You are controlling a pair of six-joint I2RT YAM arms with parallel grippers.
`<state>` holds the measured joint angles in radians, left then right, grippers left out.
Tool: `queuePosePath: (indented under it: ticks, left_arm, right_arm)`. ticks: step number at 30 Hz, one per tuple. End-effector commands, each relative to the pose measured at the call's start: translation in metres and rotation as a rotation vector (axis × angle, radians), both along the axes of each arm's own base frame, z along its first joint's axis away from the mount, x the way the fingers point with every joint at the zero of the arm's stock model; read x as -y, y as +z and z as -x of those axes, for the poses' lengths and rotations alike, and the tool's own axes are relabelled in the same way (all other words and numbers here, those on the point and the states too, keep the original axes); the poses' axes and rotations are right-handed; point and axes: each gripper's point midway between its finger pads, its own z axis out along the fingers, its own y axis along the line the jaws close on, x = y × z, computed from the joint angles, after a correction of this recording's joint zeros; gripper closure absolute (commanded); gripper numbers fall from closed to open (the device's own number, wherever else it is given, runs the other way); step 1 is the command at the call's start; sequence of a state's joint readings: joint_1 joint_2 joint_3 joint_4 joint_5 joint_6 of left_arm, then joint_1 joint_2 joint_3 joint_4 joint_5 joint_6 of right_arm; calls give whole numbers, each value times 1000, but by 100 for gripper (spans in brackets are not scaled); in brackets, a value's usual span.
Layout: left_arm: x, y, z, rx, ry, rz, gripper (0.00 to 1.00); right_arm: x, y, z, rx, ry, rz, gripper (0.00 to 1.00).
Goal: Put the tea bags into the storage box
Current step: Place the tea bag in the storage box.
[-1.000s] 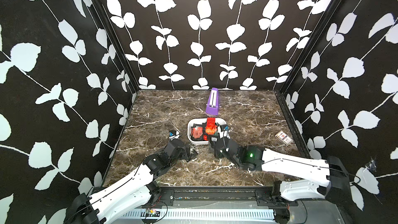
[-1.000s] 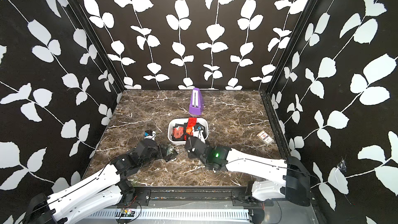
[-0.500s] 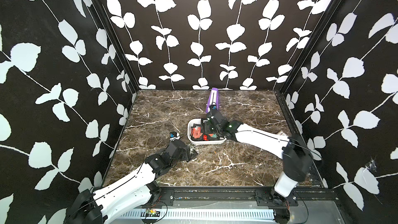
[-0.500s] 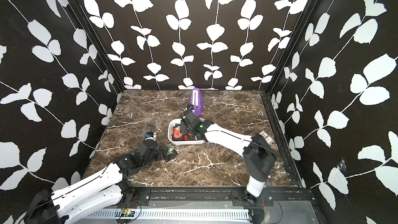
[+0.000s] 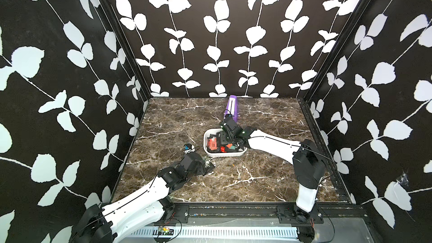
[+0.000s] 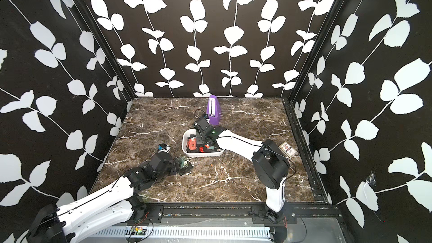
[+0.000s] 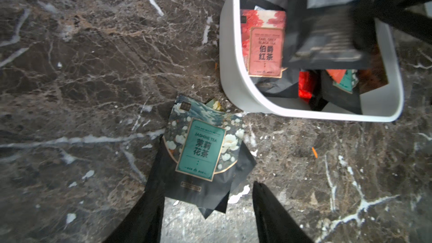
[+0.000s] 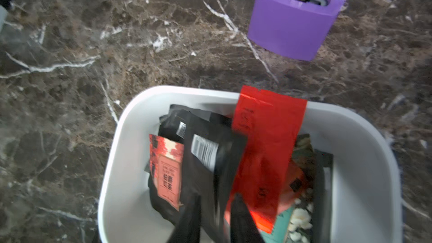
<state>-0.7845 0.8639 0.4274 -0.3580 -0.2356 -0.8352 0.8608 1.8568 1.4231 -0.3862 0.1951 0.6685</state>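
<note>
motion blur smears the black sachet [image 8: 210, 160] under my right gripper [image 8: 216, 197], its jaws barely parted; i cannot tell if it is pinched. the white storage box [image 8: 131, 122] holds a heap of tea bags [image 7: 265, 50], a red sachet [image 8: 268, 136] leaning over its rim. my left gripper [image 7: 207, 195], spread, straddles a green sachet [image 7: 201, 148] on the tabletop [image 7: 81, 78] beside the box.
</note>
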Motion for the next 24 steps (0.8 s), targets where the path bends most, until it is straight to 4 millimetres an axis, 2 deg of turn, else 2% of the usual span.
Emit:
queuePosePath:
  ticks: [1, 6, 9, 14, 20, 24]
  left_arm:
    - [-8, 3, 0, 9, 3, -53, 41]
    - [-14, 7, -2, 19, 15, -87, 39]
    - [-17, 10, -3, 27, 21, -109, 39]
    - [-22, 14, -8, 45, 36, -141, 39]
    - [-11, 9, -15, 21, 24, -104, 53]
    - [-5, -4, -20, -31, 38, -49, 61]
  right_arm:
    - [10, 34, -1, 59, -14, -8, 69]
    - [22, 53, 11, 77, -2, -22, 68]
    - [22, 69, 27, 104, 32, -85, 67]
    - [7, 76, 73, 129, 127, -204, 67]
    - [-23, 51, 119, 77, 177, -315, 67]
    - [-36, 26, 133, 29, 148, -373, 67]
